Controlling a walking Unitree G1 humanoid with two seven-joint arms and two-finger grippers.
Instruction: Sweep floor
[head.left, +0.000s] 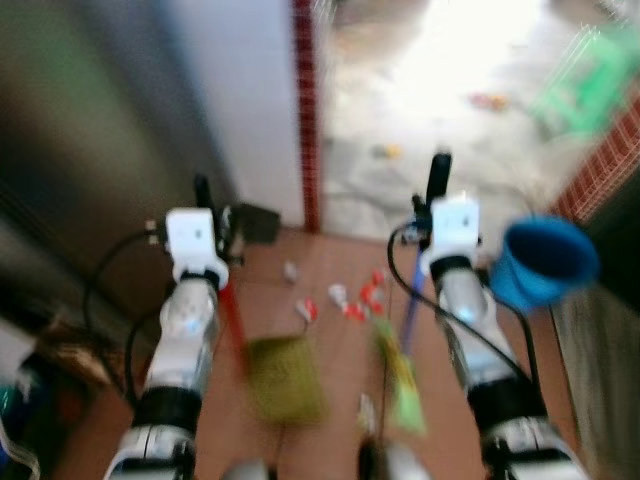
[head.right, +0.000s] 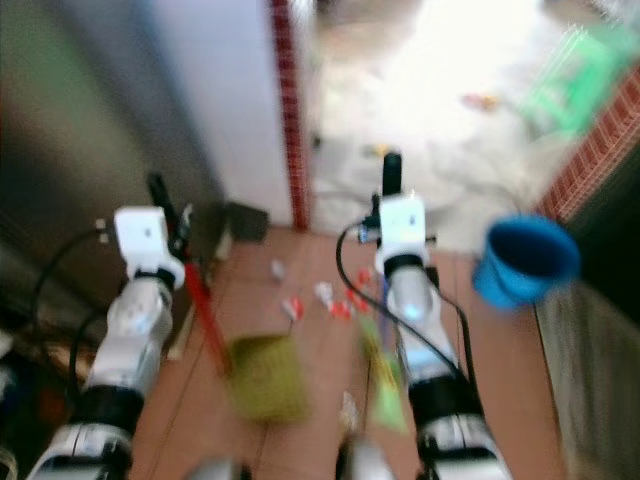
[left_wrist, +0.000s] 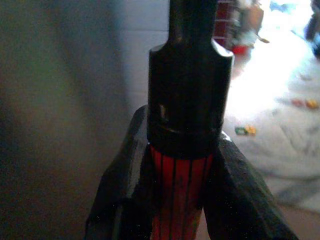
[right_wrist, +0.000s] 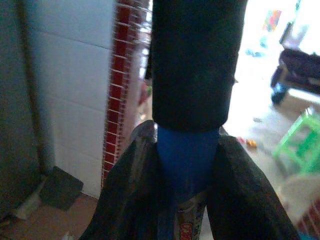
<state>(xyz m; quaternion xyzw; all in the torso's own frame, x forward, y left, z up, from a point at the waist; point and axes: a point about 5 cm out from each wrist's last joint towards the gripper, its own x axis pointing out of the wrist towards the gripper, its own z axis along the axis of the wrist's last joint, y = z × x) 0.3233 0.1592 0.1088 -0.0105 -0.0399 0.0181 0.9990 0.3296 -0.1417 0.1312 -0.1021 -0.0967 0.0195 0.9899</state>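
Left hand (left_wrist: 182, 200) clamps our dustpan (head.left: 285, 378) handle, right hand (right_wrist: 187, 195) clamps broom (head.left: 400, 375); red-white litter (head.left: 350, 300) unswept, sweeping barely begun.

head views downward, wrist views close-up
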